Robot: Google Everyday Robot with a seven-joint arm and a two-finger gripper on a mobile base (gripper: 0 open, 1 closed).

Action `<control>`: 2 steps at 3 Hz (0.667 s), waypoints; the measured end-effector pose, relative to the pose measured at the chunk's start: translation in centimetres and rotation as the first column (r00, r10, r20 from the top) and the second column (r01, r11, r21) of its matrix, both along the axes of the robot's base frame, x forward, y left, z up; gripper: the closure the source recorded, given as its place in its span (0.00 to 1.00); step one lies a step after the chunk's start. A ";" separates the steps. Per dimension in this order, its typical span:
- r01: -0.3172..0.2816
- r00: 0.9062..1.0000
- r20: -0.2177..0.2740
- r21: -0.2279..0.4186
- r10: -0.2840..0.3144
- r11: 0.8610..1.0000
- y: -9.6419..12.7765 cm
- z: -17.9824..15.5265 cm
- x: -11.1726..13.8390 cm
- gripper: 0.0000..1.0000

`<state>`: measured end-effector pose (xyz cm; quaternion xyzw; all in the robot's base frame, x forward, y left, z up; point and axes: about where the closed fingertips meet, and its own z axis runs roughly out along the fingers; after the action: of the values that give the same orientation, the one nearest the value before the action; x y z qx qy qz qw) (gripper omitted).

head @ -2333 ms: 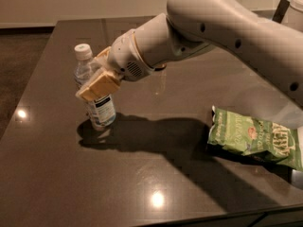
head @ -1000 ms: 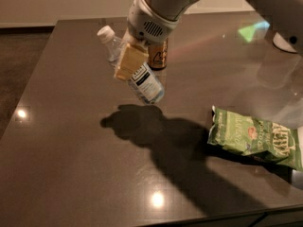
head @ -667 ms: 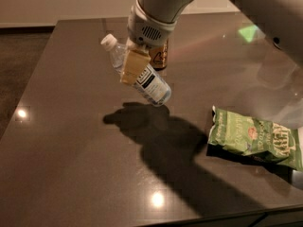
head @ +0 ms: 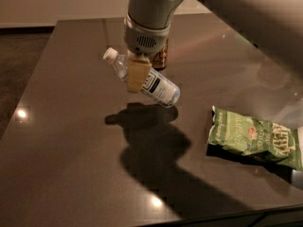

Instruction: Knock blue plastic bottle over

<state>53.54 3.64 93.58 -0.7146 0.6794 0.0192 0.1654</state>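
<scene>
The blue plastic bottle [head: 160, 88], clear with a white cap and white label, hangs tilted almost on its side above the dark table [head: 66, 155]. Its cap points up and left and its base points down and right. Its shadow falls on the table just below it. My gripper [head: 138, 75] comes down from above the table's middle and is partly open around the bottle's middle, with one tan finger pad [head: 136, 77] across the front of the bottle. A short brown-gold can [head: 159, 58] stands right behind the gripper, mostly hidden by it.
A green chip bag [head: 255, 137] lies flat on the table at the right. My large pale arm [head: 246, 18] spans the upper right. The table's front edge runs along the bottom, its left edge beside a dark floor.
The bottle stood upright on the table's left in the earliest frame, gripped. Since then it was lifted, tilted over and carried right; in the last second it came a little right.
</scene>
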 end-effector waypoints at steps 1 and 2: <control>-0.046 0.999 -0.016 -0.080 0.045 0.996 -0.5 -1.3 -1.1 0.28; -0.074 0.997 -0.027 -0.108 0.071 0.991 -0.6 -2.0 -1.5 0.05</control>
<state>52.01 3.02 91.62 -0.7465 0.6549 -0.0035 0.1177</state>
